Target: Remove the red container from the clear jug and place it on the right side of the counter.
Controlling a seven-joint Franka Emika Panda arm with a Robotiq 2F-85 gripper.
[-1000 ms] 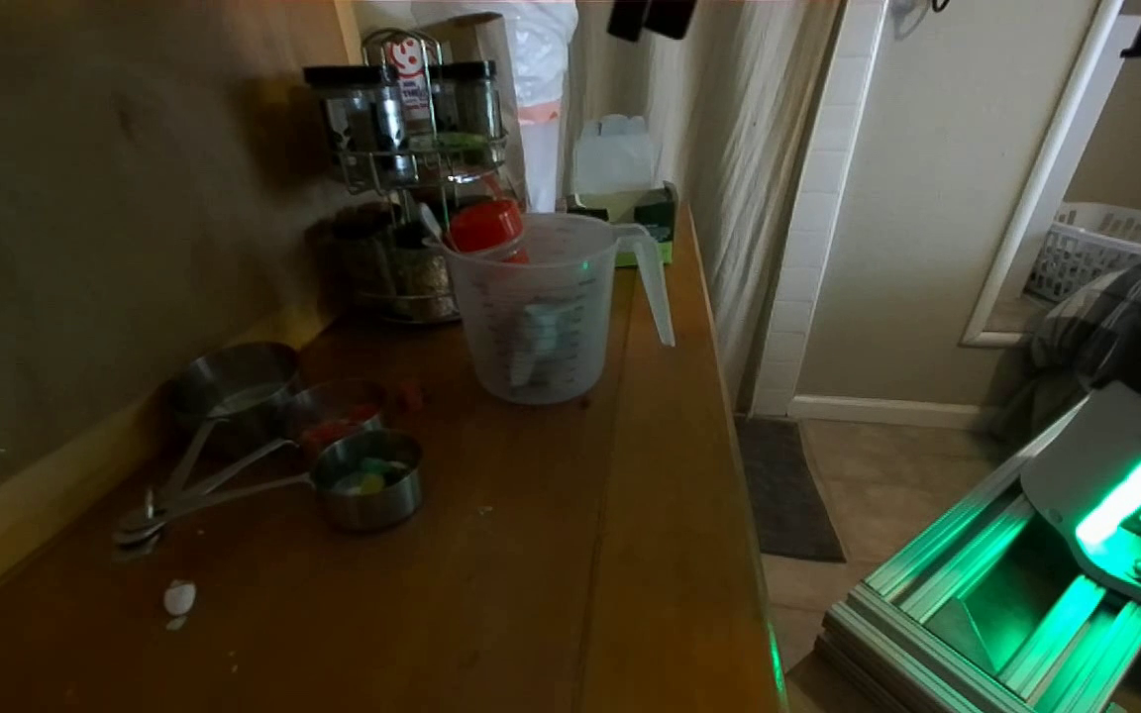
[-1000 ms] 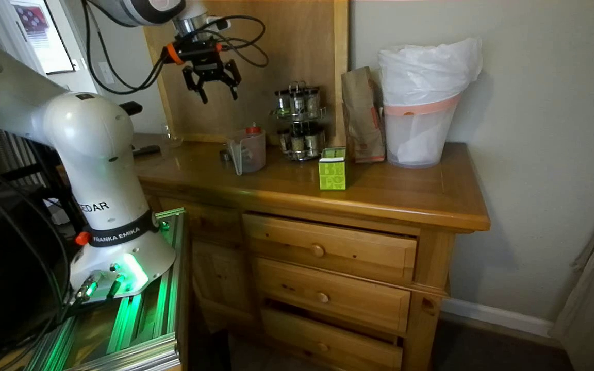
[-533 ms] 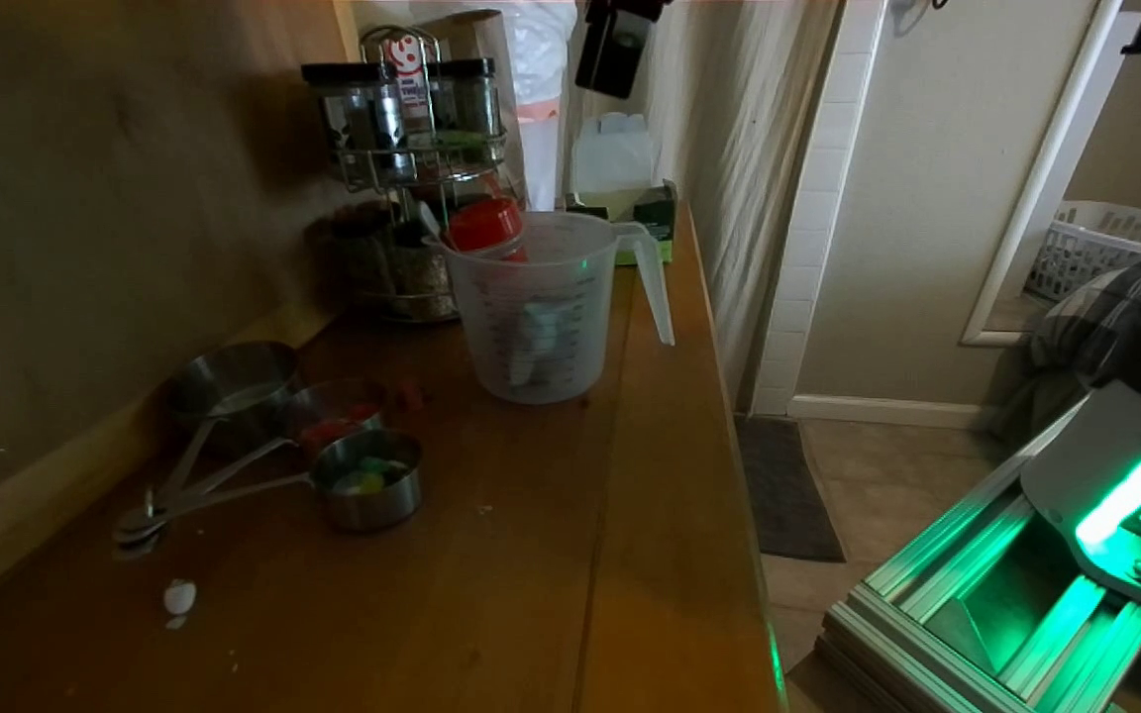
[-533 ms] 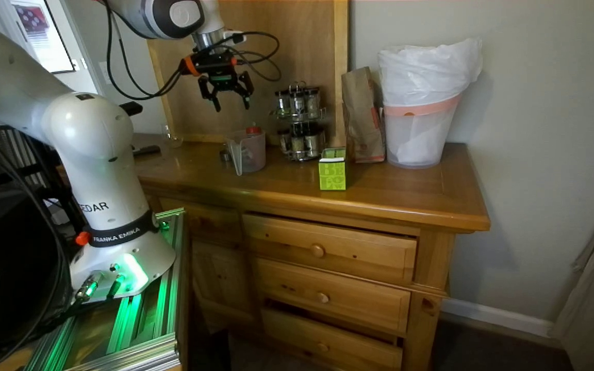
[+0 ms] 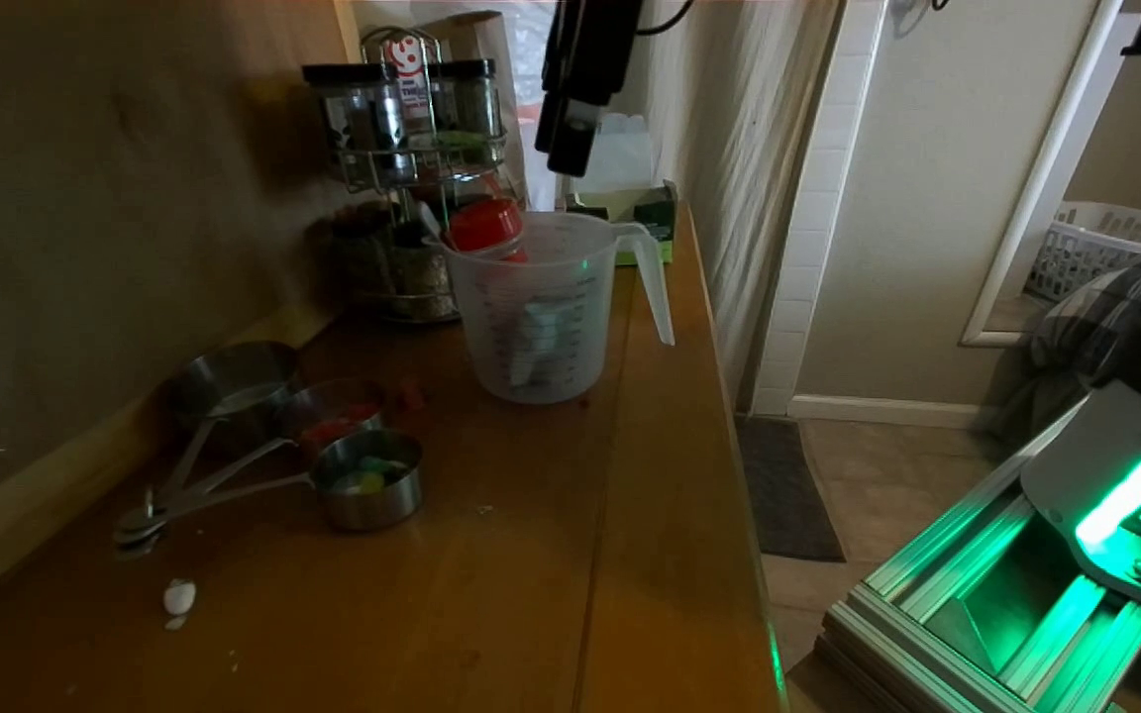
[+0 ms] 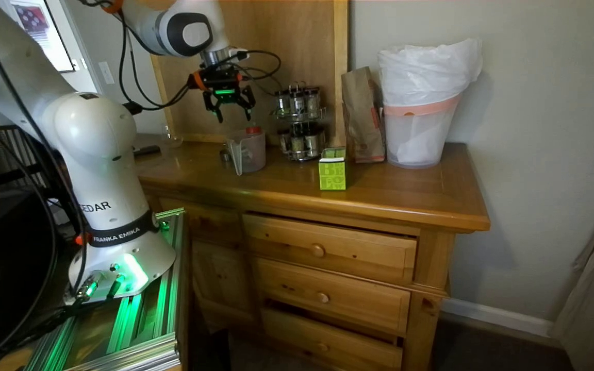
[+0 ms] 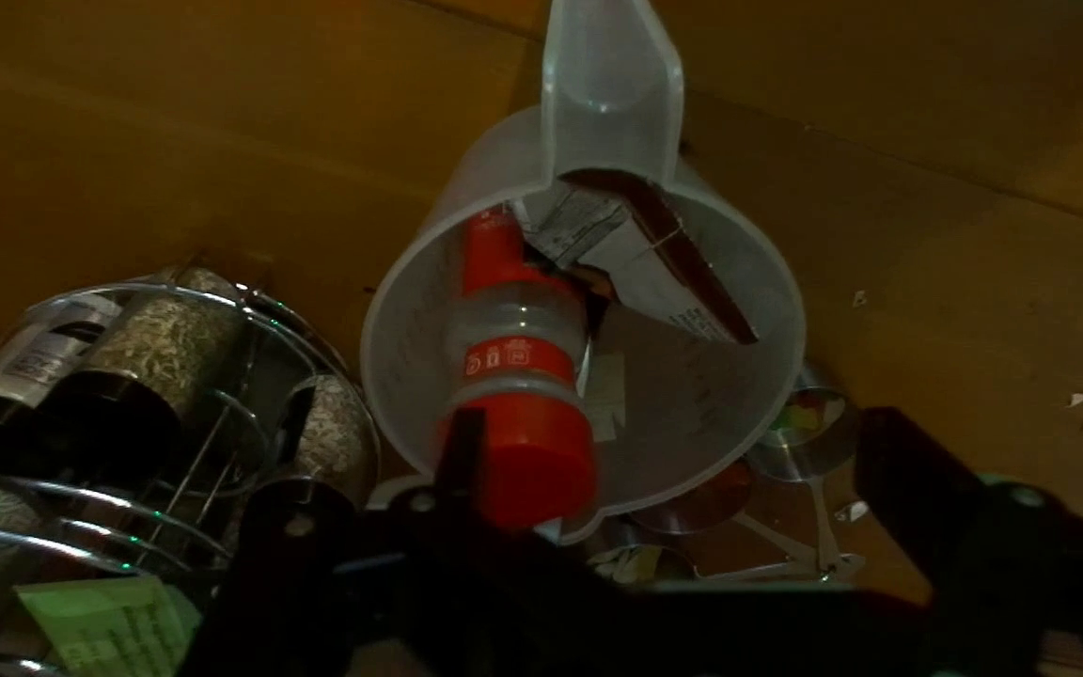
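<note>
The red container (image 5: 486,225) leans in the clear jug (image 5: 580,287), its red lid sticking out above the rim. Both also show in an exterior view, the red container (image 6: 253,131) at the rim of the clear jug (image 6: 257,154). In the wrist view the container (image 7: 525,461) has a clear body with red bands. The jug (image 7: 692,404) also holds a paper packet. My gripper (image 6: 234,118) is open and empty above the jug. In the wrist view one finger (image 7: 463,447) overlaps the lid's edge. The jug stands on the wooden counter (image 5: 511,564).
Metal measuring cups (image 5: 372,495) lie beside the jug near the wall board. A wire spice rack (image 5: 422,168) stands close behind it. A green box (image 6: 332,175), a paper bag (image 6: 363,116) and a lined bin (image 6: 418,134) stand farther along the counter.
The arm has come down and toward the jug, and the open gripper is now lower, nearer the container's lid. The jug and container have not moved.
</note>
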